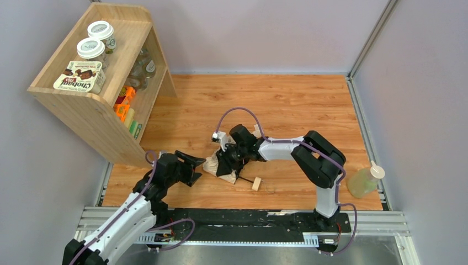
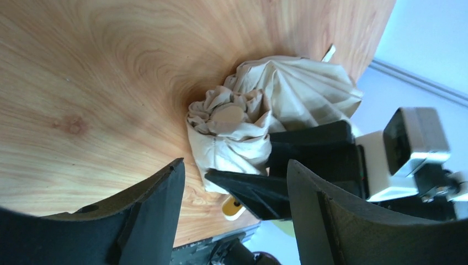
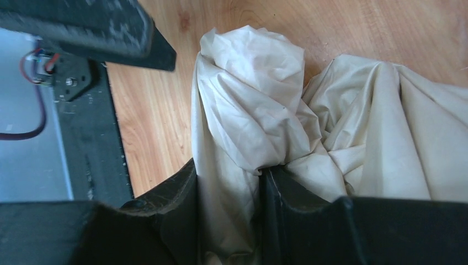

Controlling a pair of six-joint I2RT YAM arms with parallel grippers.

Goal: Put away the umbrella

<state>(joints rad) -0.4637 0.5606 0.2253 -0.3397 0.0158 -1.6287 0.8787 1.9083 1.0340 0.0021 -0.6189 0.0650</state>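
Folds of creased umbrella (image 3: 251,105) fill right pincer (image 3: 229,190).

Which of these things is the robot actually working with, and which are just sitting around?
Part of the job: the umbrella, its fabric pinched in the right arm's fingers; the left arm's fingers, open, nearby.
Just lying about: wooden shelf, two lidded jars, Chobani box, bottle of yellowish liquid.

White-and-black arms (image 1: 129,218), purple cables (image 1: 238,109)
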